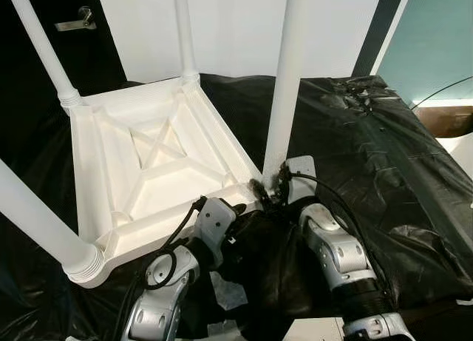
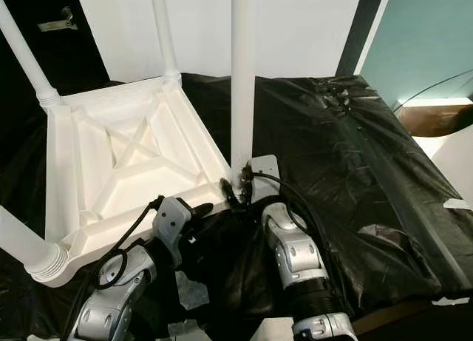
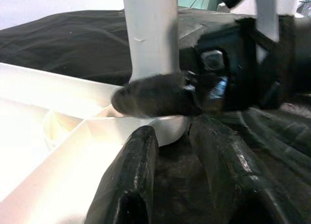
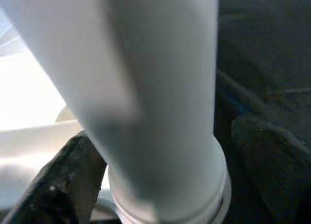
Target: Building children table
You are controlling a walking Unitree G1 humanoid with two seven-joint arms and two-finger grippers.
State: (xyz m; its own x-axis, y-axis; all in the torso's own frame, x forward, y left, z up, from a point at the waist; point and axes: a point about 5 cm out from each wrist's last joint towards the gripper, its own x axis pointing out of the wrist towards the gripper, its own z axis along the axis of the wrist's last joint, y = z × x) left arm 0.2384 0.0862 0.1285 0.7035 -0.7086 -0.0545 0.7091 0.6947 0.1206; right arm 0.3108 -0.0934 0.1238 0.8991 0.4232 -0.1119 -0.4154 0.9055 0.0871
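Item: white tabletop (image 1: 159,160), upside down on black sheeting (image 1: 384,156), legs up. At its near corner, my right gripper (image 1: 270,187) has fingers spread around the leg (image 1: 284,82), apparently seating it. Left gripper (image 1: 235,208), slightly parted and empty, beside that corner.

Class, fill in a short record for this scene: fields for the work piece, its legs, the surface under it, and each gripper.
work piece: white table top, upside down
legs: four white legs stand up from its corners
surface: black plastic sheet
right gripper: fingers either side of the near-right leg at its base
left gripper: open, beside that corner
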